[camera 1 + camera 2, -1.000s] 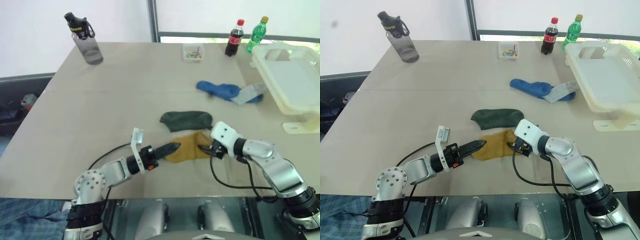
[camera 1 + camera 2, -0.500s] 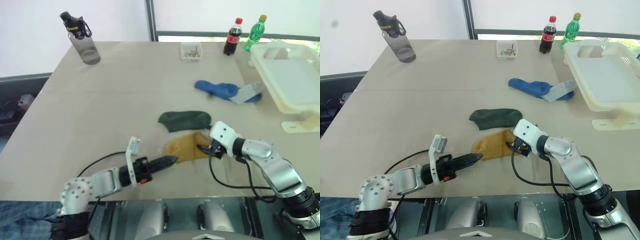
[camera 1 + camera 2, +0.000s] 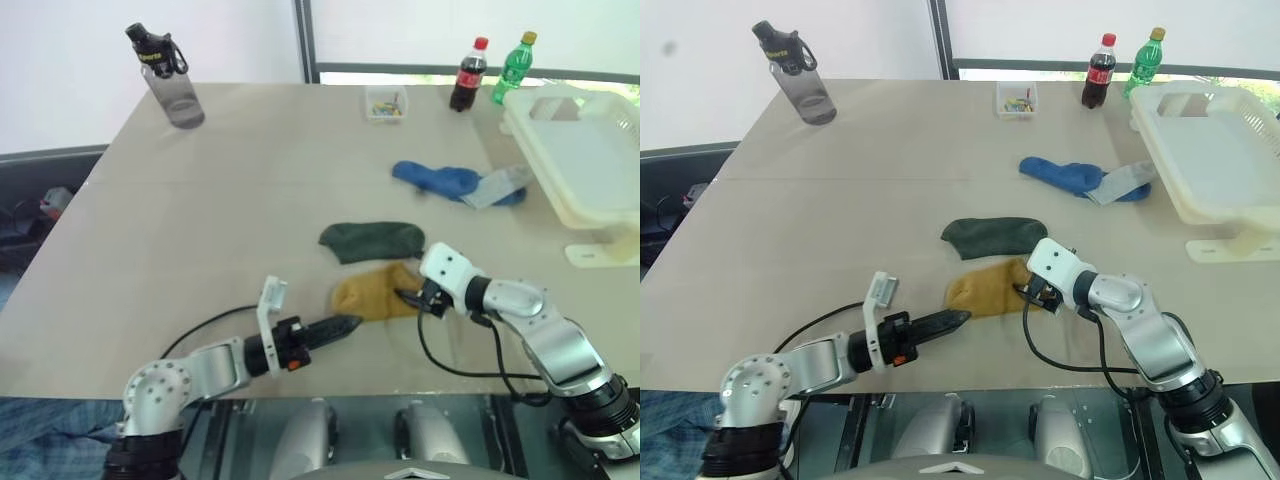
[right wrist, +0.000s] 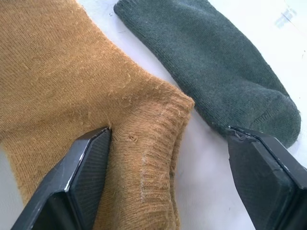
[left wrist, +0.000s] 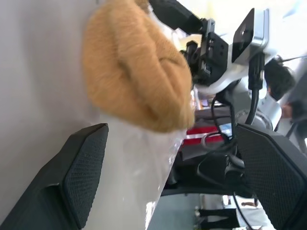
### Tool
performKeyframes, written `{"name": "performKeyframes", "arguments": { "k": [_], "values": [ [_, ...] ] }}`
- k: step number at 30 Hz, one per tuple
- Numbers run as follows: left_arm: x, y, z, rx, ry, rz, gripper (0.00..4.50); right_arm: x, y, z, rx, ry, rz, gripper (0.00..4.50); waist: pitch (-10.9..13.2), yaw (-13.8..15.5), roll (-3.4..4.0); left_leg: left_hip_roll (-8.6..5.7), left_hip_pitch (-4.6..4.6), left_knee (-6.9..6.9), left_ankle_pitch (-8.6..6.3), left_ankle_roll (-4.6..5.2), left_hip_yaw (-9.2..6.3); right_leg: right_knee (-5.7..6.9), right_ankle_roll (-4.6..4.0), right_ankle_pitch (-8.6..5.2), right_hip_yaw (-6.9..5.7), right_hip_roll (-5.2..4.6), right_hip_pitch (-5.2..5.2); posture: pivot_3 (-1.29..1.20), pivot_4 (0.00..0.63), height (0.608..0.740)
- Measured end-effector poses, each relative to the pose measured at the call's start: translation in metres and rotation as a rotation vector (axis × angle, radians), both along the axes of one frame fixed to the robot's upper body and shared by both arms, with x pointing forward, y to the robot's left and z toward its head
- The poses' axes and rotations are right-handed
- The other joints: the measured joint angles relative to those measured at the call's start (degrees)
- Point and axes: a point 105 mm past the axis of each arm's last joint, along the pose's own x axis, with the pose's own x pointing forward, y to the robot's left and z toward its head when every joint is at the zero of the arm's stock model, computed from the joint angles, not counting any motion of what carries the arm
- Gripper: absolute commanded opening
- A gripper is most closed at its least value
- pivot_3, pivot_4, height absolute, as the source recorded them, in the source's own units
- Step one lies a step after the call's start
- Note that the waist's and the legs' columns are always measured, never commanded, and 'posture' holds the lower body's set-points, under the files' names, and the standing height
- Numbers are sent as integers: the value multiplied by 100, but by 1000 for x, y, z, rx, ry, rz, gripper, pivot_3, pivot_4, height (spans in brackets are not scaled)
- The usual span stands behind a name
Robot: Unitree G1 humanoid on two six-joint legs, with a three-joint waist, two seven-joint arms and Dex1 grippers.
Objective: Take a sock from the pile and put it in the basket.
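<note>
Both eye views look forward and down over the counter (image 3: 250, 200) from head height. Each wrist view sits close above the mustard sock (image 4: 72, 96), which all views share.

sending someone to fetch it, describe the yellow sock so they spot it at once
On the tan table, look at the near edge, between the two robot pincers. The mustard-yellow sock lies flat there, just in front of a dark green sock. It is the only yellow one; the blue sock lies nearer the white basket.
</note>
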Motion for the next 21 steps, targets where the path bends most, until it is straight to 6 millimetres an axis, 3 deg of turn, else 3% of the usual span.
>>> {"name": "performKeyframes", "arguments": {
  "k": [10, 15, 21],
  "values": [
    [8, -8, 1, -61, 21, 56, 4481, 0, 0, 0, 1, -2, -2, 3954, 1, -1, -1, 0, -2, -1, -1, 4, -1, 0, 1, 0, -2, 1, 0, 0, 150, 740],
    [22, 10, 7, -61, -3, 164, 4481, 0, 1, 0, 5, -2, 1, 3954, 2, -9, -1, 1, -11, -1, 2, -3, -10, -2, 0, 0, -10, 5, -5, 0, 150, 740],
    [28, 17, 11, -38, -44, 189, 4481, 0, 1, 1, 5, -2, 1, 3954, 4, -9, -5, -2, -15, -1, 10, -16, -10, -7, 1, 0, -13, 6, -4, 0, 150, 740]
  ]
}}
